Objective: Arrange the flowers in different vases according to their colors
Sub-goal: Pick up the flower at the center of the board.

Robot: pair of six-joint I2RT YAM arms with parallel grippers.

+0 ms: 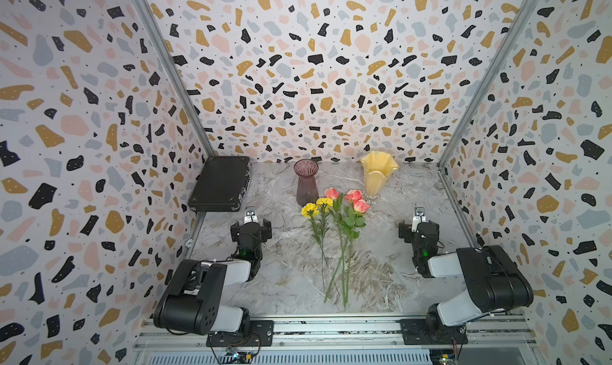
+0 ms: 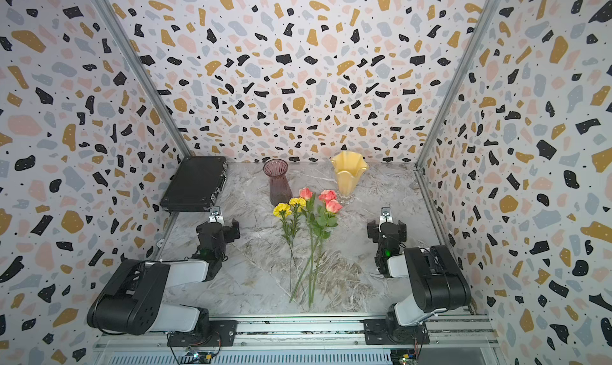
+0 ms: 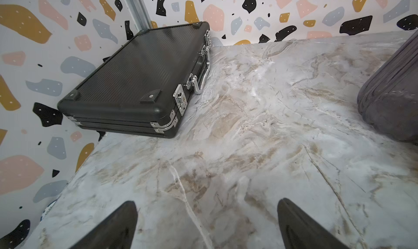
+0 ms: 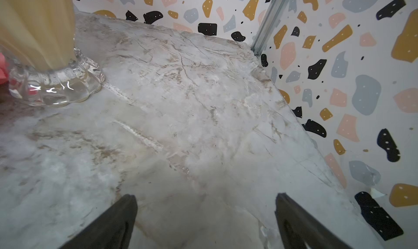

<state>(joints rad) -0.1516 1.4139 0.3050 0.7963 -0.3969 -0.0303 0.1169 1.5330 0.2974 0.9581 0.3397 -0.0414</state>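
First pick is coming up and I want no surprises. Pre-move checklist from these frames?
1. Left gripper open, nothing held: ok.
2. Right gripper open, nothing held: ok.
3. Purple vase and yellow vase upright, no flowers in them: ok.
4. Three pink roses and two yellow flowers lying on the table between the arms: ok.
5. Stems free to lift singly: not ok, they cross and bunch toward the cut ends.
6. Pink roses clear of the yellow vase: cannot tell; one bloom lies right beside its foot.
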